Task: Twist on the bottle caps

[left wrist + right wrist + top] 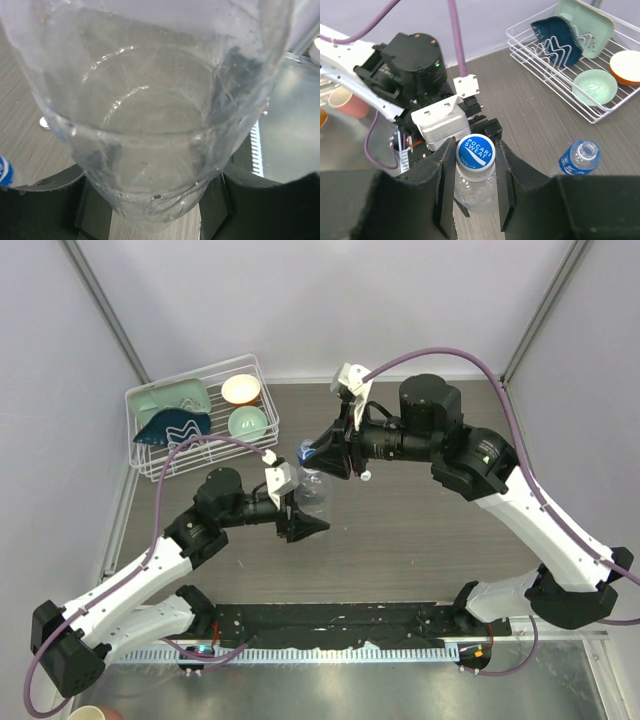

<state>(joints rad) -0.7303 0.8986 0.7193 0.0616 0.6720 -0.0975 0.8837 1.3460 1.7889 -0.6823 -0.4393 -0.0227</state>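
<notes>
Right gripper point(328, 454): fingers closed on the white, blue-printed bottle cap point(476, 151), one on each side. The cap sits on the neck of the plain clear bottle point(150, 125).
Left gripper point(305, 520): clamped around that bottle's body, at mid-table between the two arms.
Blue-labelled bottle point(579, 158): neck open and uncapped, on the table just beyond the held one, towards the wire dish rack point(150, 455) at far left.
</notes>
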